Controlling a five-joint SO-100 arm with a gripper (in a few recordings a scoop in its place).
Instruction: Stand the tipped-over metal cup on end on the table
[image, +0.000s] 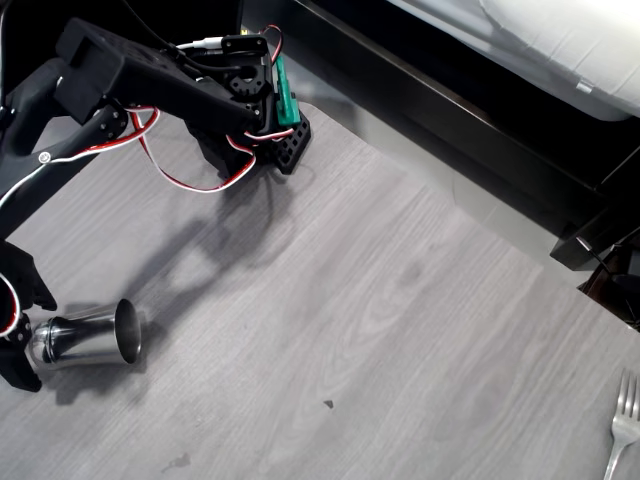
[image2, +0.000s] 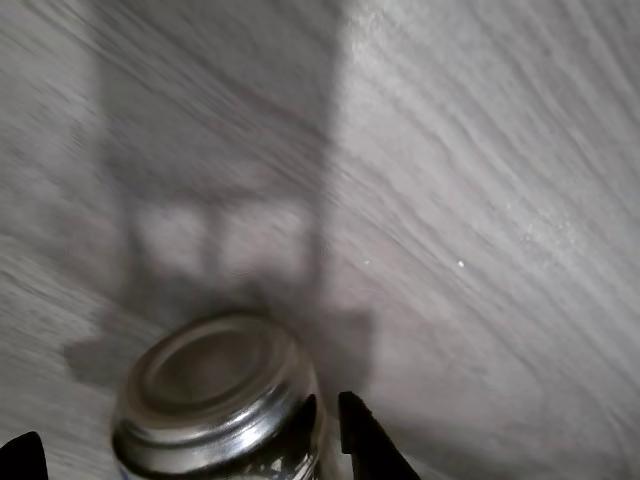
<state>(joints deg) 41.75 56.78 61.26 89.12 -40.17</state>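
The metal cup (image: 85, 340) lies on its side on the light-grey table (image: 380, 320) at the far left, with its flared rim pointing right and its base pointing left. My black gripper (image: 33, 340) is open at the base end, one finger above the cup and one below it. In the wrist view the cup's round base (image2: 215, 390) sits between the two dark fingertips (image2: 372, 440) of the gripper (image2: 195, 452). The right finger is close against the cup's side. A gap shows on the left side.
A silver fork (image: 622, 425) lies at the bottom right corner of the table. A black ledge (image: 450, 130) runs diagonally along the table's far edge, with white bedding (image: 560, 40) beyond it. The arm's base (image: 270, 110) stands at the upper left.
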